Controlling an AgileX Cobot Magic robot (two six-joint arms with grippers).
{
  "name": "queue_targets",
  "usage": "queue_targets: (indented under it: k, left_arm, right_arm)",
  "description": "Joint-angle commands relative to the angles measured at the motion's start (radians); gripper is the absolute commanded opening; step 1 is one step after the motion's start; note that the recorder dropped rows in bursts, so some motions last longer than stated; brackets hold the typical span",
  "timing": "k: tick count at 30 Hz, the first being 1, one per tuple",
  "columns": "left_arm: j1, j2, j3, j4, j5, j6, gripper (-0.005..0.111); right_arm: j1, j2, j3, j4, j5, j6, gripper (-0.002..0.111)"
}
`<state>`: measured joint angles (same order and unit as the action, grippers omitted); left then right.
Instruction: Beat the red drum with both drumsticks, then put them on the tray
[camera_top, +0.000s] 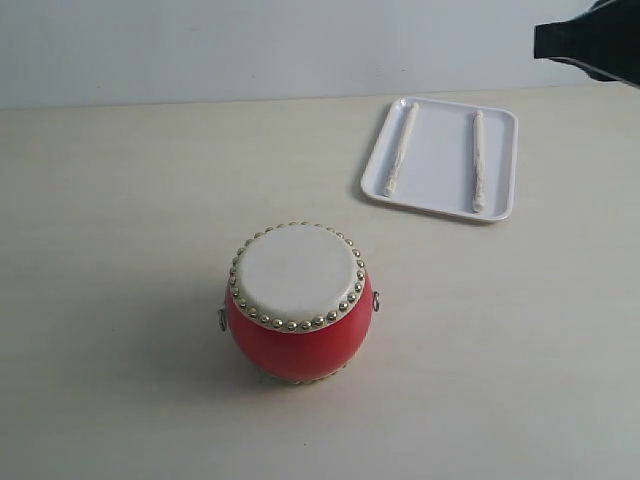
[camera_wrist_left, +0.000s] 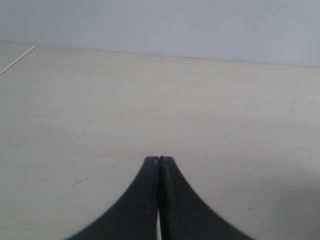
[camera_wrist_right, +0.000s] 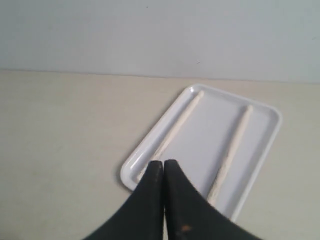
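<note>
1. Nearest: red drum (camera_top: 298, 305) upright on the counter (camera_top: 120, 250), head up, nothing touching it.
2. Beyond the drum, off to its right: tray (camera_top: 442, 150) with both drumsticks (camera_top: 401, 148) lying in it, apart, roughly parallel, neither held.
3. Near the tray, past the drum: right hand (camera_wrist_right: 163, 162), clenched on nothing. The left hand (camera_wrist_left: 159, 159) is clenched and empty too. Its camera shows only counter, so its place relative to the drum is unclear.
4. Sticks look light, stiff, thin, probably slick and prone to roll. Pinch across the shaft toward the butt end, clear of the rim.
</note>
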<state>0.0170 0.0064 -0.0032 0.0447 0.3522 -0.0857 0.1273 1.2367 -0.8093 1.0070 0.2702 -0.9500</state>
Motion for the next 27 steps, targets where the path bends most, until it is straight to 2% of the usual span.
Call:
queue_targets:
  k: [1, 9, 16, 23, 25, 27]
  left_arm:
    - [0.002, -0.006, 0.003, -0.004, 0.000, 0.002, 0.000]
    - [0.002, -0.006, 0.003, -0.004, 0.000, 0.002, 0.000]
    - [0.002, -0.006, 0.003, -0.004, 0.000, 0.002, 0.000]
    - [0.002, -0.006, 0.003, -0.004, 0.000, 0.002, 0.000]
    - [0.002, -0.006, 0.003, -0.004, 0.000, 0.002, 0.000]
    - [0.002, -0.006, 0.003, -0.004, 0.000, 0.002, 0.000]
  right_arm:
    - [0.000, -0.193, 0.123, 0.006, -0.086, 0.000, 0.000]
    - [0.000, -0.434, 0.265, 0.004, -0.120, 0.000, 0.000]
    - [0.000, -0.455, 0.304, 0.004, -0.145, -0.005, 0.000]
    - [0.000, -0.463, 0.303, 0.002, -0.096, -0.003, 0.000]
    - [0.000, -0.502, 0.321, -0.061, -0.076, 0.042, 0.000]
    - [0.000, -0.554, 0.356, -0.188, -0.089, 0.183, 0.000]
